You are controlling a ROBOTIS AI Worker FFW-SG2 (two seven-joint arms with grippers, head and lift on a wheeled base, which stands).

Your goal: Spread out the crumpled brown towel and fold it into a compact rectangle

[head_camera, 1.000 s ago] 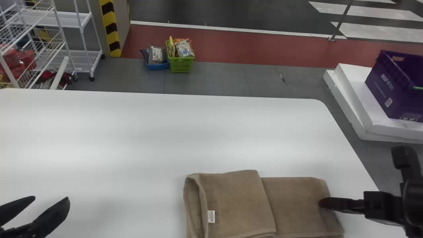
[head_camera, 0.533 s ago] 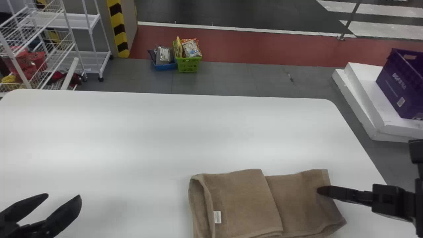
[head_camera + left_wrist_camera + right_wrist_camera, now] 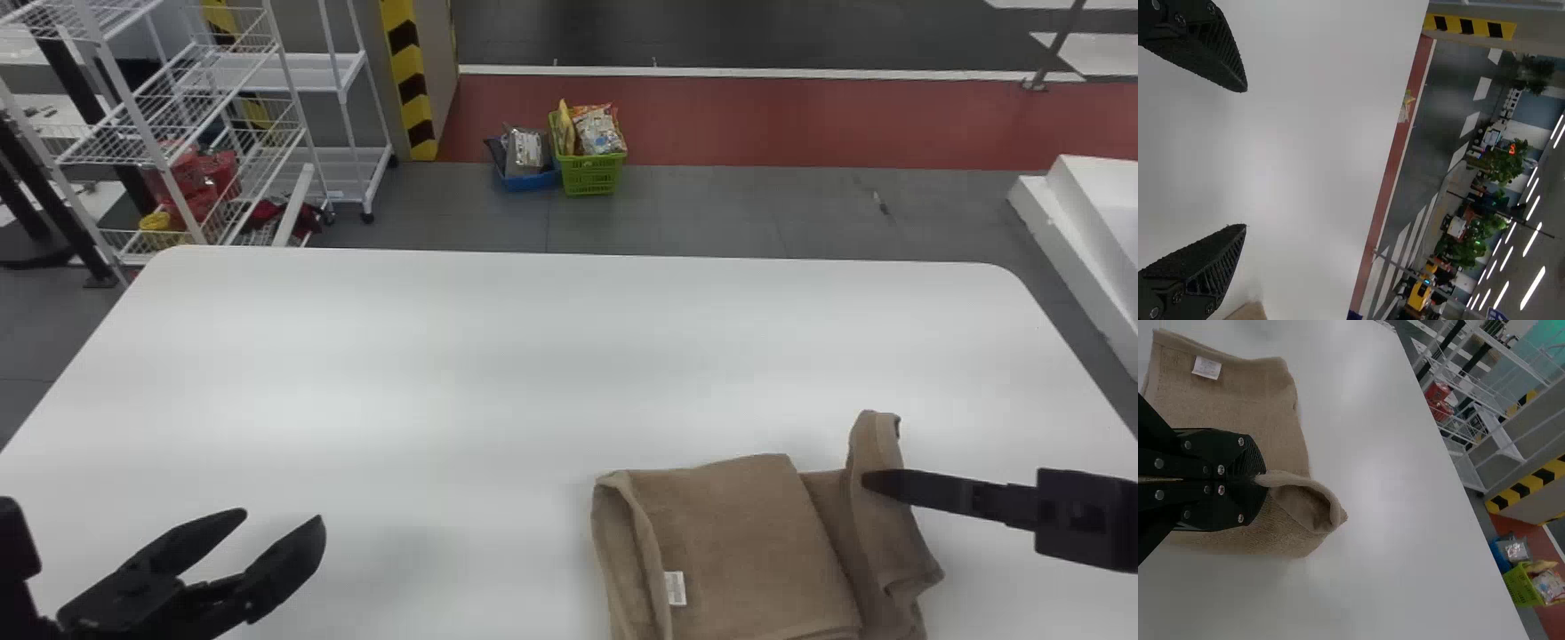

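The brown towel (image 3: 729, 542) lies partly folded at the table's near edge, right of centre, a small white label on its upper layer. In the head view my right gripper (image 3: 876, 481) holds the towel's right end, which stands raised and bent. The right wrist view shows that gripper (image 3: 1261, 480) shut on a pinched fold of the towel (image 3: 1238, 400). My left gripper (image 3: 283, 524) is over the table at the near left, apart from the towel, and the left wrist view has this gripper (image 3: 1246, 158) open with nothing between its fingers.
The white table (image 3: 498, 356) extends behind and left of the towel. Past its far edge stand a wire rack (image 3: 191, 151) and a green basket (image 3: 589, 173) on the floor; a white block (image 3: 1080, 240) is beyond the right edge.
The head view has turned left. The towel's right end has been lifted and bent inward by my right gripper, which has moved closer to the folded part.
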